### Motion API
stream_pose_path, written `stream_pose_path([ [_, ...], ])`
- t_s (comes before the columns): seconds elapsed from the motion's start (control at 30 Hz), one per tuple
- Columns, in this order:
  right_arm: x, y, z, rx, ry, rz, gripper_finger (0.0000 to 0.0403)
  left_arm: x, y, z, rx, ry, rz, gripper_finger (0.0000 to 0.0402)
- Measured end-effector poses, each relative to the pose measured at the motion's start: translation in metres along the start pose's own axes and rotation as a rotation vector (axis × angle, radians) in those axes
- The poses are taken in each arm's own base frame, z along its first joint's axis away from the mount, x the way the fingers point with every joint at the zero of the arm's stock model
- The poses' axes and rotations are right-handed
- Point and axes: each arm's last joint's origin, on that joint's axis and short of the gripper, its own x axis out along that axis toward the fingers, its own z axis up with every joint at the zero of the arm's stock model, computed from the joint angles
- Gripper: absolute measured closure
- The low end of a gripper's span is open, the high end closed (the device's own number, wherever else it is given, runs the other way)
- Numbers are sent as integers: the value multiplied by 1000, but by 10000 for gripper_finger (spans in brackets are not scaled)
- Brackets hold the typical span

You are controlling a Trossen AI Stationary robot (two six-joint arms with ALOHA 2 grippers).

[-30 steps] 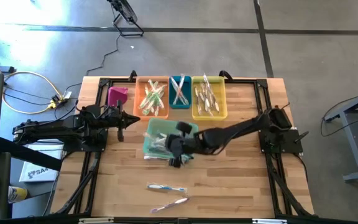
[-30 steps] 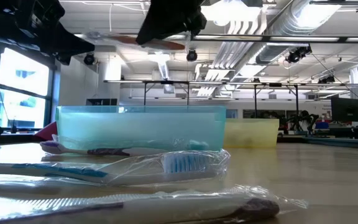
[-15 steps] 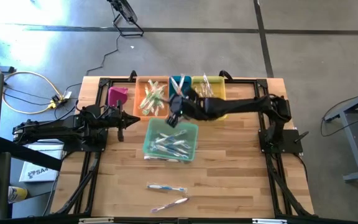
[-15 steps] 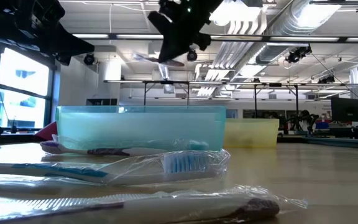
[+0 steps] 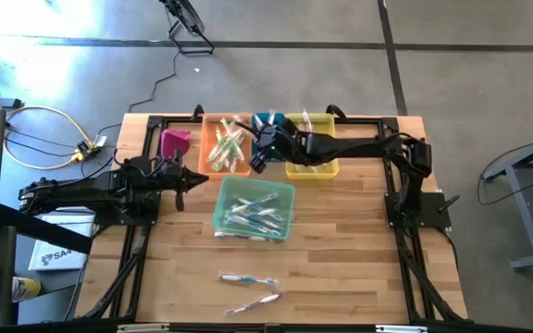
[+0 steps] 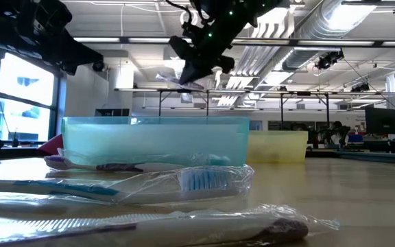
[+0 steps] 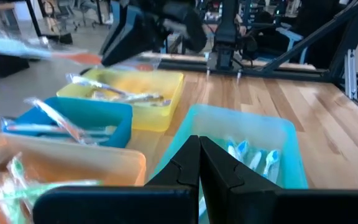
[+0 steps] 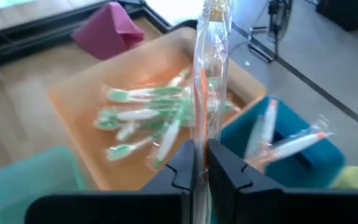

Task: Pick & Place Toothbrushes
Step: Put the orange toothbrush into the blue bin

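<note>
In the left wrist view the orange-accented wrapped toothbrush (image 7: 39, 50) is motion-blurred, the orange bin (image 7: 55, 171) is cut off by the frame edge, and the right end effector (image 7: 129, 37) is blurred.

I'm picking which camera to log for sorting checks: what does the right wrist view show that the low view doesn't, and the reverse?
Only the right wrist view shows the contents of the orange bin, green-bristled toothbrushes, plus the pink bin and the orange accent of the wrapped toothbrush that the right gripper holds. Only the low view shows two wrapped toothbrushes lying on the table in front: the blue-bristled one and another. Both show the green bin and the held toothbrush.
</note>
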Motion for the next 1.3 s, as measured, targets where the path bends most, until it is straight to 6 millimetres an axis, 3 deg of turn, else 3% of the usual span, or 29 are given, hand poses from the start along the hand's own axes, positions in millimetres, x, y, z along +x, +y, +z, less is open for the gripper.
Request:
stream_pose_path([
  [0.2,18,-11,-17,28,-62,47,387,0,0,-3,-20,30,1,402],
  [0.6,48,-78,-30,151,-33,86,387,0,0,-3,-52,31,-15,402],
  [0.8,53,-98,-34,185,-6,128,387,0,0,-3,-51,31,-15,402],
  [1.03,59,-106,-35,239,8,230,387,0,0,-3,-44,30,-15,402],
  [1.3,68,-109,-42,242,25,213,387,0,0,-2,-42,20,-15,402],
])
